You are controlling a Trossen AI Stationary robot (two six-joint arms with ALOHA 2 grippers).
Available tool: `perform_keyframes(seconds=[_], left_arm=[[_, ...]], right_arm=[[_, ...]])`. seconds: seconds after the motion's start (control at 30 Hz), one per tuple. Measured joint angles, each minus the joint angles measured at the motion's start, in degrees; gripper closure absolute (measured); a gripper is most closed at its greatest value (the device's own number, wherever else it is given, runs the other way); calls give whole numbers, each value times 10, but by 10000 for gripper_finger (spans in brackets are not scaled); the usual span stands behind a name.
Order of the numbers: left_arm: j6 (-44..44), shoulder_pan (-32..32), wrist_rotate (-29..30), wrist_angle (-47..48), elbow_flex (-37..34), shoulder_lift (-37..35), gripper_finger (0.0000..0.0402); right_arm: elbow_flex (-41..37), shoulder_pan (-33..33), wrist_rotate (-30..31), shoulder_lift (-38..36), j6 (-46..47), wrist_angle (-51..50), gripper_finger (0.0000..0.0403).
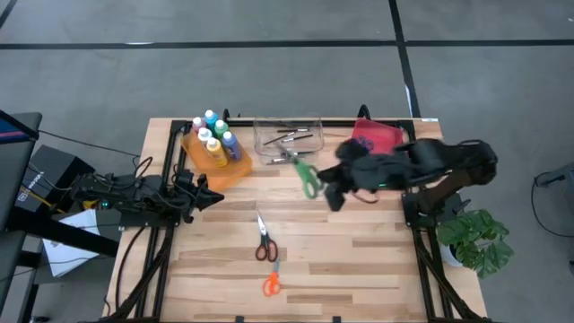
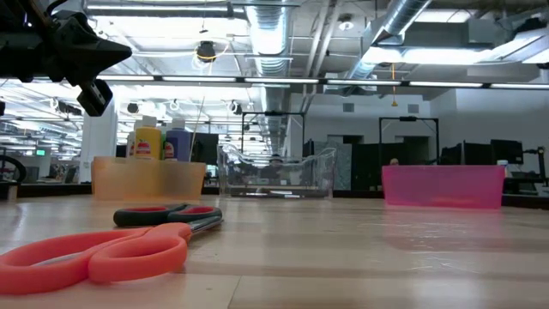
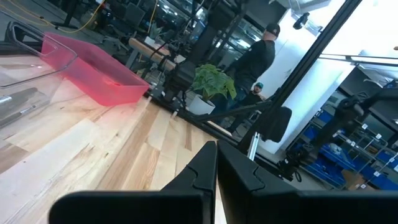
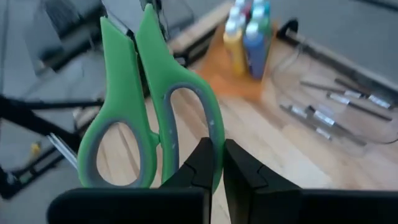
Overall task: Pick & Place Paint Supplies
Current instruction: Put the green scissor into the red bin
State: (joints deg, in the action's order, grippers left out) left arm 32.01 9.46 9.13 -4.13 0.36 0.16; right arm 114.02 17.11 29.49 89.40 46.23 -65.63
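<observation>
High view: 3 scissors – green (image 1: 308, 177) clamped in R gripper (image 1: 325, 190), red (image 1: 263, 240) + orange (image 1: 271, 281) on table; L gripper (image 1: 213, 197) closed, empty.

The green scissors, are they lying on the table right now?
No, the right gripper holds the green scissors up by one handle loop.

Three bins (image 1: 287, 135) are ranged along the table's (image 1: 359, 260) 12 o'clock edge. Bottles (image 1: 215, 136) are held in the 9 o'clock bin, brushes (image 1: 296, 136) in the middle one. Two scissors (image 1: 265, 247) are laid toward 6 o'clock, one pair (image 1: 271, 283) nearer the edge.
</observation>
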Motion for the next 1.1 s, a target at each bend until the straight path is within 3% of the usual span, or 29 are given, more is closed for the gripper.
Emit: perform_keyframes(seconds=[0.7,0.87,1.0,1.1], left_arm=[[0,0,0,0,0,0,396],[0,0,0,0,0,0,396],[0,0,0,0,0,0,396],[0,0,0,0,0,0,396]], right_arm=[[0,184,297,-113,6,9,391],[0,190,353,-123,121,-103,391],[0,182,355,-126,267,-236,391],[-29,157,356,-140,297,-234,392]])
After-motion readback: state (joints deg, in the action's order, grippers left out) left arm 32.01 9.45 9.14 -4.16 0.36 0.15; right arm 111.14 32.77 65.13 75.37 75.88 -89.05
